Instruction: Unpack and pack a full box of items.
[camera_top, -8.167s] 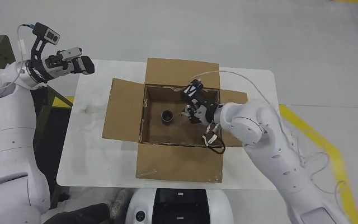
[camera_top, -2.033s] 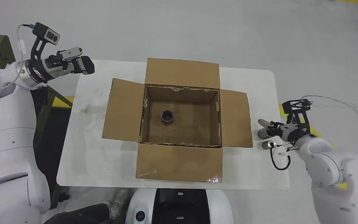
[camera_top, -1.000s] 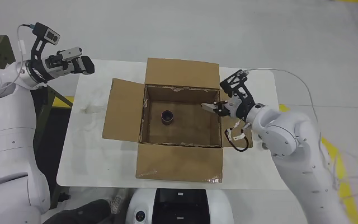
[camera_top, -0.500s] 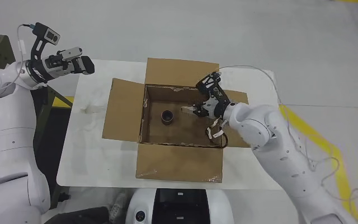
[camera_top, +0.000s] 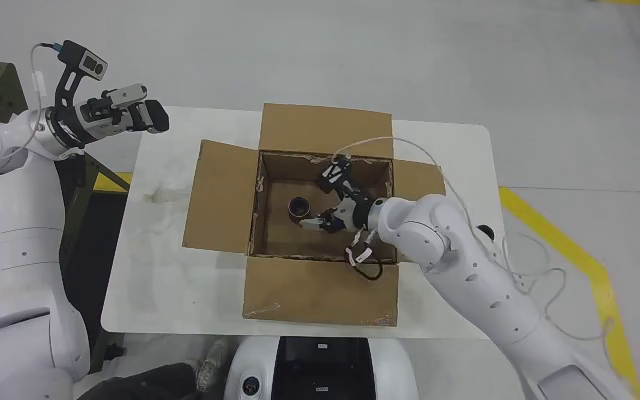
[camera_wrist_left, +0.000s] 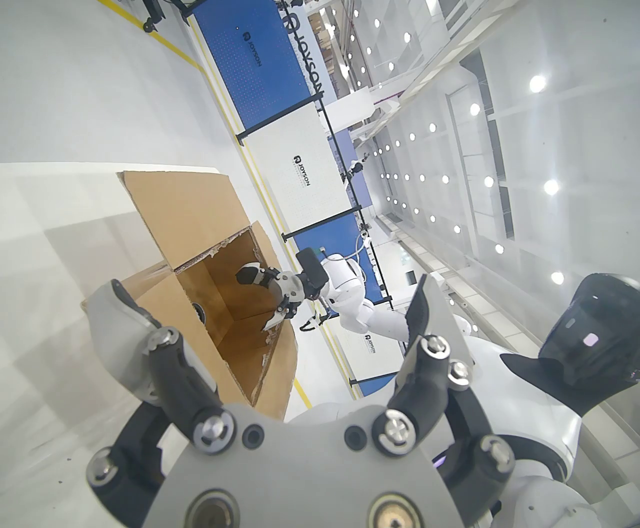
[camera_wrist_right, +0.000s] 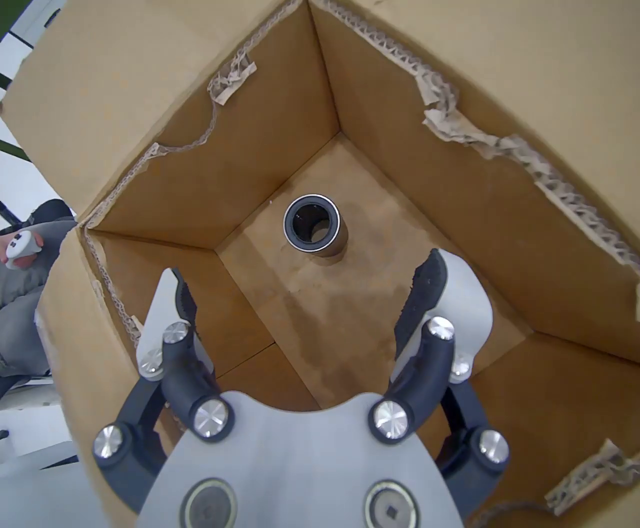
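Observation:
An open cardboard box (camera_top: 223, 194) stands on the white table, flaps spread out. On its floor stands a dark upright cylinder (camera_top: 299, 208) (camera_wrist_right: 314, 228) with a hollow top. My right gripper (camera_top: 329, 200) (camera_wrist_right: 306, 290) is open inside the box, a short way from the cylinder, holding nothing. My left gripper (camera_top: 155, 113) (camera_wrist_left: 270, 320) is open and hangs above the table's far left corner, away from the box (camera_wrist_left: 200, 225).
The white table (camera_top: 170, 270) has bare surface left of the box and along the front. The box's torn inner walls (camera_wrist_right: 470, 135) surround the right gripper. A yellow floor line (camera_top: 560, 250) runs to the right of the table.
The right arm swung in from the table's right side, over the right flap, and down into the box toward the cylinder. The left arm has stayed still.

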